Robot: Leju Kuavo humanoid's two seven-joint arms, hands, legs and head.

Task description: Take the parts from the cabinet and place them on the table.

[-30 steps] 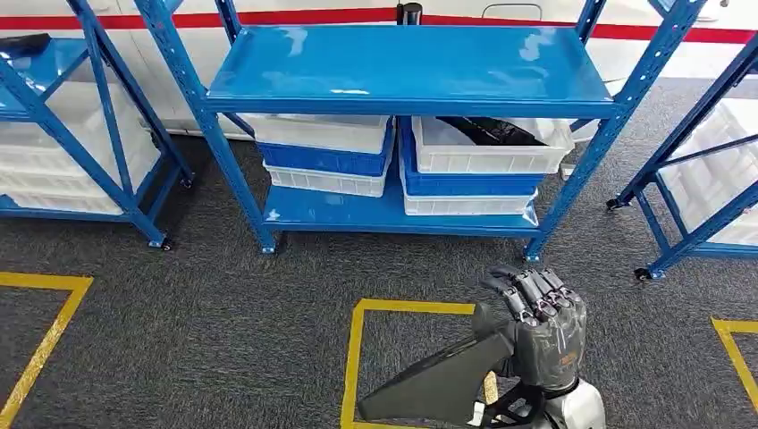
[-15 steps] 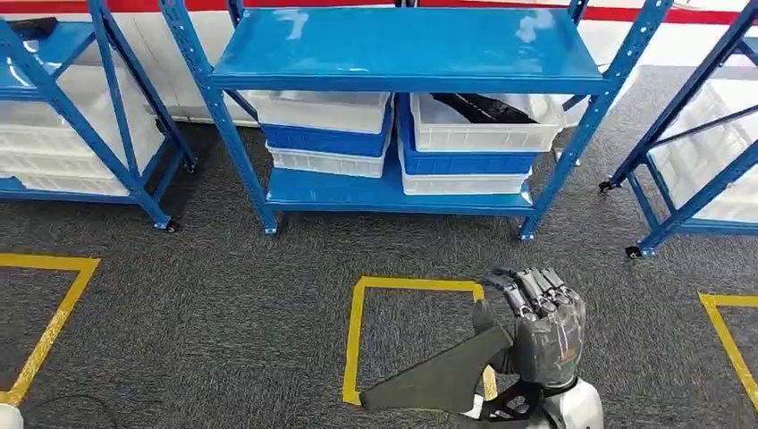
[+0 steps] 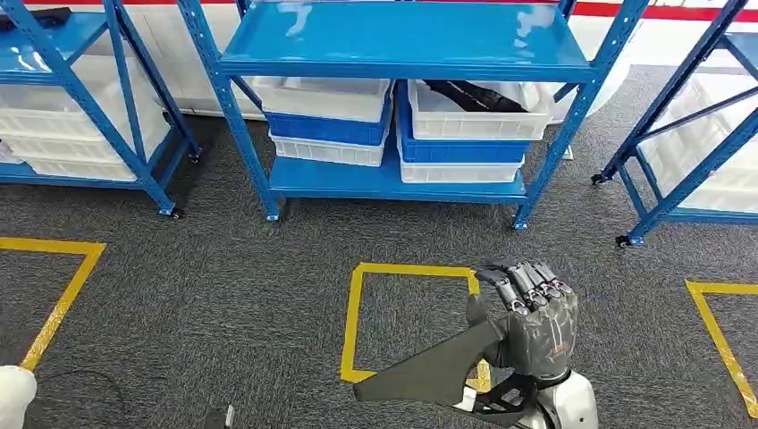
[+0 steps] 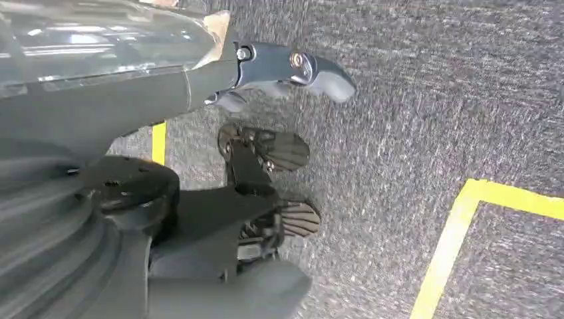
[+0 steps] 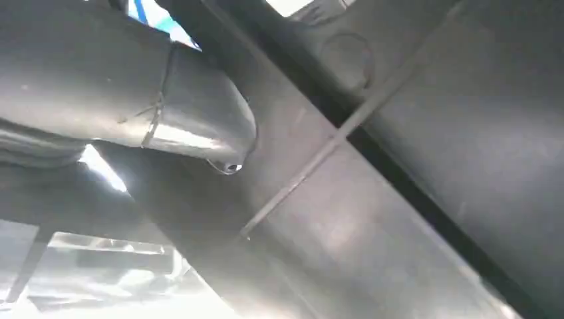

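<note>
My right hand (image 3: 536,322) grips a flat, dark grey, wing-shaped part (image 3: 429,371) low in the head view, above the carpet, with its fingers curled over the part's upper end. In the right wrist view the same part (image 5: 399,199) lies close against the grey thumb (image 5: 166,106). The blue cabinet (image 3: 402,40) stands ahead. On its lower shelf a white bin (image 3: 474,121) holds more dark parts (image 3: 465,96). My left hand (image 4: 279,73) hangs over the carpet with nothing in it.
A yellow tape square (image 3: 353,313) marks the grey carpet just in front of me. More blue racks with white bins stand at the left (image 3: 54,107) and right (image 3: 697,134). A white object (image 3: 13,398) and a cable lie at the lower left.
The whole picture has shifted: the cabinet sits higher and smaller, so the camera has moved back from it. My right hand still holds the part in the same pose.
</note>
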